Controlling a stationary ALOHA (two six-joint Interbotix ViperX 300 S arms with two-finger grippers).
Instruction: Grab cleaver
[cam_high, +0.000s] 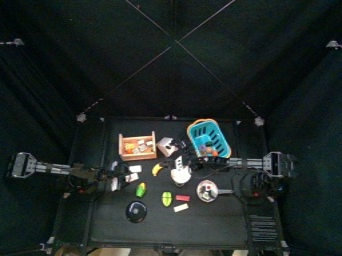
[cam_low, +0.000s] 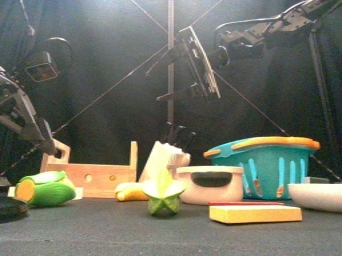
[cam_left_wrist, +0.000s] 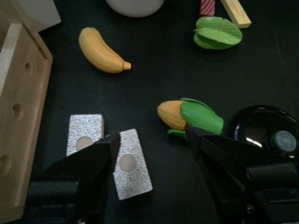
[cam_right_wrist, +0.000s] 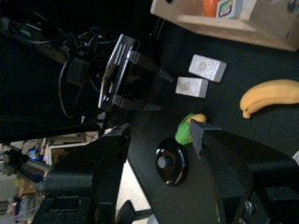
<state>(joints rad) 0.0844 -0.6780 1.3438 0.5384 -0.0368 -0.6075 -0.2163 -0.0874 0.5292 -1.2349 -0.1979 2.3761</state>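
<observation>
Cleaver placement decides the coming move: it seems to stand in the knife block just right of the wooden crate, between the crate and the teal basket. The pale, thick block is low and several dark handle ends point up from it, so its long axis runs nearly upright with a slight lean. From above it shows only as a small white patch beside the crate's right side, toward the far half of the table. The right gripper hangs high over the middle of the table with its jaws spread wide and nothing between them. In the front view it sits above and a little right of the cleaver, so the block lies below it and slightly left. The left gripper is low over the near left of the table, its jaws also wide and empty. It is above two speckled white blocks and a corn cob, with a banana farther off. The cleaver does not show clearly in its wrist view. The right arm looks better placed, since it could come straight down on the raised handle. A grip across the handle would probably call for the jaws to be turned square to its sides.
</observation>
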